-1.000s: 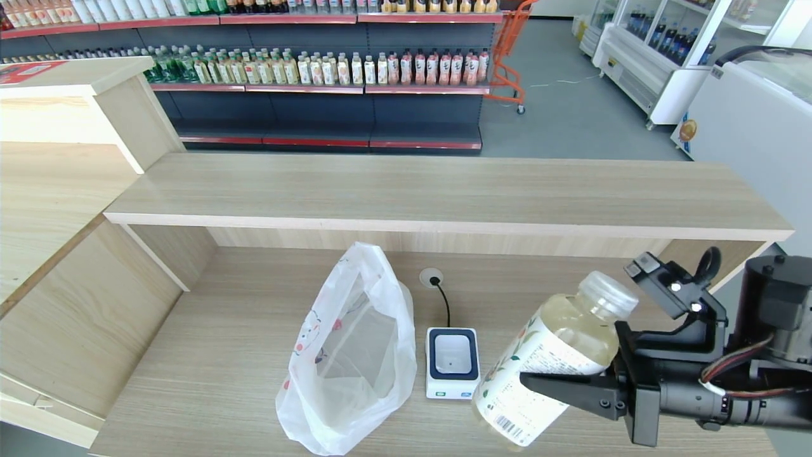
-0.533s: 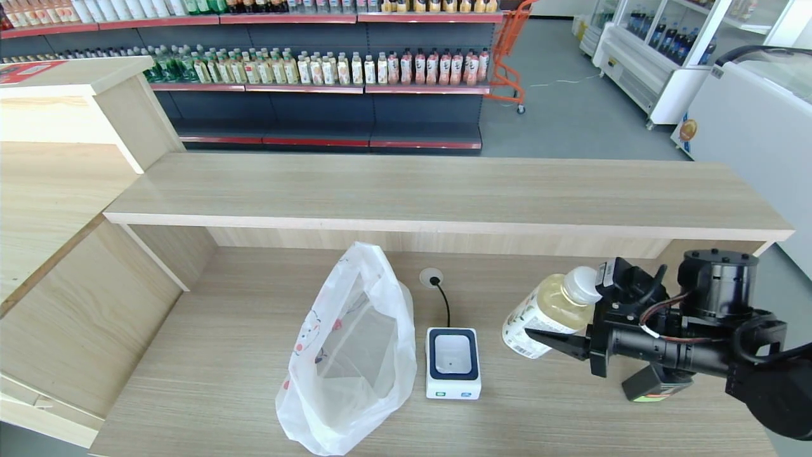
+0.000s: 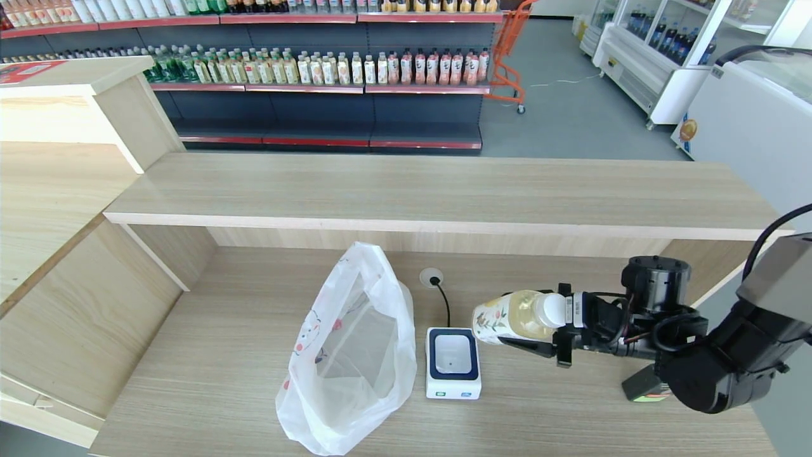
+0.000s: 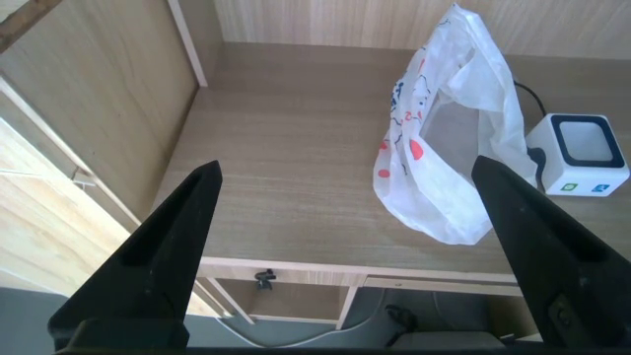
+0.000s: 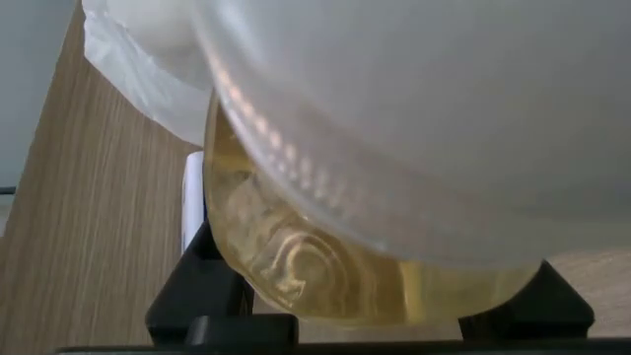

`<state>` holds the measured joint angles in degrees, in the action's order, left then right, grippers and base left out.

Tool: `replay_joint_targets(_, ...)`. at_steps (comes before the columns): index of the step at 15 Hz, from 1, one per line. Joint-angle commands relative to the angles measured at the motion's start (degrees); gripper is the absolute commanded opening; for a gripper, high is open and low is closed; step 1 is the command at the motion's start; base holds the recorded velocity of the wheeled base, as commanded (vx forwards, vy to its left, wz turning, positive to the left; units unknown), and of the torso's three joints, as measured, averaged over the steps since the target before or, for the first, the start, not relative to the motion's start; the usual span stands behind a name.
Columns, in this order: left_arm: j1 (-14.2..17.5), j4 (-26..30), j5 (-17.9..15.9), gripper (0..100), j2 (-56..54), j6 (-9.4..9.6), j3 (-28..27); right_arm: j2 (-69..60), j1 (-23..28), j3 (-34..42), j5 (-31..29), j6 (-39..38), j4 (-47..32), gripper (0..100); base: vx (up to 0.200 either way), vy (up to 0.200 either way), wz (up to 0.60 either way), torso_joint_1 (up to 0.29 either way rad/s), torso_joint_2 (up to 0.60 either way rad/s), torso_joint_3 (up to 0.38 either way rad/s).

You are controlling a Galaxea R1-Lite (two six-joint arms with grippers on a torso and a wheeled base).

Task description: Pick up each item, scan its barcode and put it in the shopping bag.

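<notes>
My right pincer (image 3: pixel 530 333) holds a bottle (image 3: pixel 501 316) of pale drink on its side above the table (image 3: pixel 222 381). The cap points right toward the wrist, and the base points left toward the scanner (image 3: pixel 452 362). The bottle hangs just to the right of the scanner and a little beyond it, not over its window. By my reading the pick-up is done, the scan is at hand but not yet made, and bagging is left to do. The white shopping bag (image 3: pixel 346 355) stands open just left of the scanner, and through its thin plastic I make out nothing inside. I see one other item waiting on the table, a dark box partly behind my right arm. The head view gives me the whole layout of bag, scanner and bottle in a row, but no barcode on the label side turned to it. The right wrist view presses close on the bottle (image 5: pixel 394 197), showing the liquid and the dark fingers (image 5: pixel 212 296) clamped under it, which confirms the hold. The left wrist view shows my left pincer (image 4: pixel 345 247) spread wide with nothing in it, hanging over the near left of the table. The bag (image 4: pixel 444 148) and scanner (image 4: pixel 582 153) lie beyond it.
</notes>
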<state>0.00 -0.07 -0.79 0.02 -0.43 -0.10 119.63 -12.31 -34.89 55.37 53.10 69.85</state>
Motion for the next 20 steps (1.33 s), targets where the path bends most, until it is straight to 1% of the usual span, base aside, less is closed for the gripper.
replay_joint_targets(1, 0.0, 0.0, 0.0, 100, 0.0, -0.01, 0.0, 5.7, -0.3, -2.5, 1.0, 0.9, 0.9, 0, 0.0, 0.0, 0.0, 0.0, 0.0, 0.0)
replay_joint_targets(3, 0.0, 0.0, 0.0, 100, 0.0, -0.01, 0.0, 7.6, -1.2, -4.3, 2.3, 3.4, 1.0, 0, 0.0, 0.0, 0.0, 0.0, 0.0, 0.0)
replay_joint_targets(6, 0.0, 0.0, 0.0, 100, 0.0, -0.01, 0.0, 10.7, -2.2, -5.9, 3.4, 4.5, 2.4, 0, 0.0, 0.0, 0.0, 0.0, 0.0, 0.0)
replay_joint_targets(11, 0.0, 0.0, 0.0, 100, 0.0, -0.01, 0.0, 15.0, -3.3, -11.1, 4.0, 7.5, 2.9, 0, 0.0, 0.0, 0.0, 0.0, 0.0, 0.0)
replay_joint_targets(16, 0.0, 0.0, 0.0, 100, 0.0, -0.01, 0.0, 18.5, -4.4, -15.7, 7.4, 8.6, 2.9, 0, 0.0, 0.0, 0.0, 0.0, 0.0, 0.0)
replay_joint_targets(20, 0.0, 0.0, 0.0, 100, 0.0, -0.01, 0.0, 18.9, -4.6, -16.4, 7.9, 9.1, 2.8, 0, 0.0, 0.0, 0.0, 0.0, 0.0, 0.0)
